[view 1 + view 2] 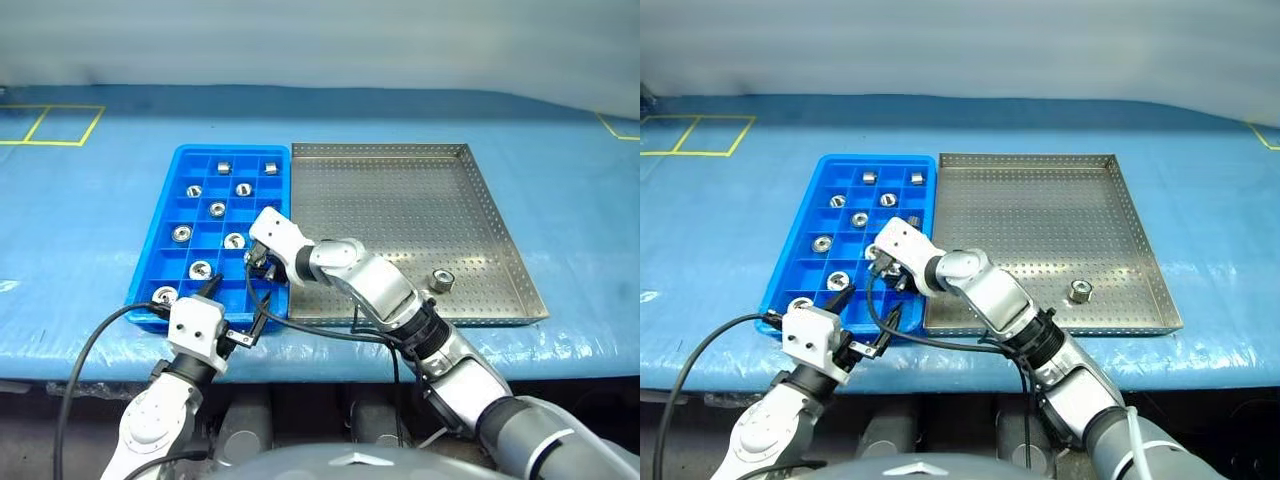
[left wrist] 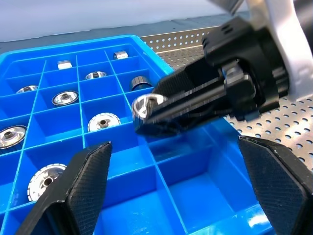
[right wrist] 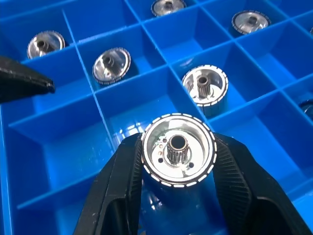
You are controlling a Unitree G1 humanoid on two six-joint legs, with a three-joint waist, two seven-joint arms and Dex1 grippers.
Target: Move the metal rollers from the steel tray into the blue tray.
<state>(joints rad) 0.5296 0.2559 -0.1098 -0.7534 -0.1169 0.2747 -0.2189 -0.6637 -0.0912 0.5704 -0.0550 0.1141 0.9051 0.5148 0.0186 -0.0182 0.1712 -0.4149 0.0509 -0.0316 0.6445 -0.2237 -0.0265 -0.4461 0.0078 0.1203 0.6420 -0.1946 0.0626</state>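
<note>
Nearest me, my left gripper (image 1: pixel 237 311) hangs with fingers spread, empty. My right gripper (image 3: pixel 178 161) clamps a roller (image 3: pixel 178 150) by its rim above the blue tray (image 1: pixel 282 152); hard, slick, light, I reckon.

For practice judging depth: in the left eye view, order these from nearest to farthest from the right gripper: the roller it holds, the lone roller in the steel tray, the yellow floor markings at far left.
1. Held roller, between the right gripper fingers, over the blue tray.
2. Lone roller, near the steel tray front edge.
3. Yellow markings, far left.
</note>
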